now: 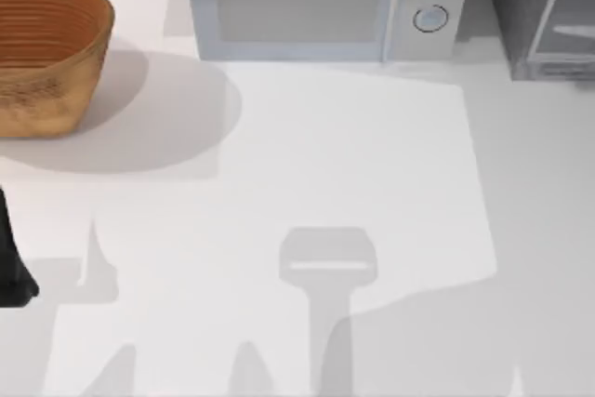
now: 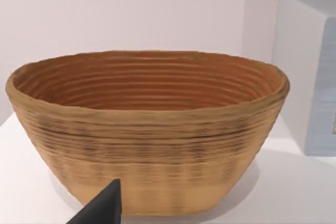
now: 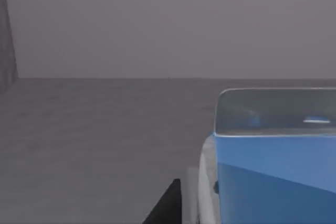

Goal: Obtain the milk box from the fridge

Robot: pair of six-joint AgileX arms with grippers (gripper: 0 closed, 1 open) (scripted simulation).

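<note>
The fridge (image 1: pixel 544 16) stands at the table's back right corner, dark grey with a paler glassy panel. The right wrist view looks across a dark grey floor to a grey back wall. Very close in that view stands the milk box (image 3: pixel 273 177), blue with a pale glassy top. One black fingertip (image 3: pixel 167 205) of my right gripper sits just beside the carton's edge. I cannot tell whether it touches the carton. My left arm (image 1: pixel 13 267) is parked at the table's left edge, with one of its fingertips (image 2: pixel 102 211) pointing at the basket.
A woven wicker basket (image 1: pixel 46 53) sits at the back left, and its bowl (image 2: pixel 147 129) holds nothing. A pale grey microwave (image 1: pixel 316 2) with two round dials stands at the back middle, between basket and fridge.
</note>
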